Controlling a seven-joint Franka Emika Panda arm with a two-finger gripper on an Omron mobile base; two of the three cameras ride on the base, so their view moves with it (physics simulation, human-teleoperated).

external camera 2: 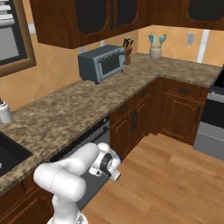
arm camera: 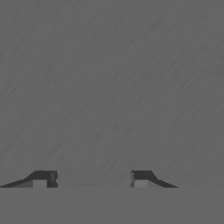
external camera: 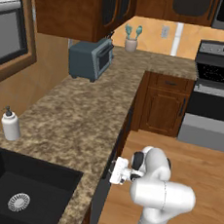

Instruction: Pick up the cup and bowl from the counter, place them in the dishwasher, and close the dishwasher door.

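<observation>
While the white arm rises from the lower right of the left base view, its tool (external camera: 111,171) sits at lower centre, pressed toward the dark grey flat dishwasher door (external camera: 101,193) below the edge of the long brown speckled granite surface (external camera: 79,115). A black sink (external camera: 12,191) fills the lower left, a white pump soap bottle (external camera: 10,124) stands at the left edge, a grey-blue toaster oven (external camera: 91,59) sits in the upper middle, a tan holder with teal utensils (external camera: 132,39) stands behind it, and a steel and black stove (external camera: 214,95) is at the right.

From the right base view, the tool (external camera 2: 117,174) lies at lower centre, just in front of the dishwasher door (external camera 2: 83,146), which stands upright and closed under the surface (external camera 2: 65,113). The toaster oven (external camera 2: 101,63) is at upper centre, the utensil holder (external camera 2: 155,47) at upper right.

Seen from the hand view, two dark fingertips (arm camera: 43,178) stand apart at the bottom, released and holding nothing, facing a flat grey panel, the dishwasher door (arm camera: 113,87), very close.
</observation>
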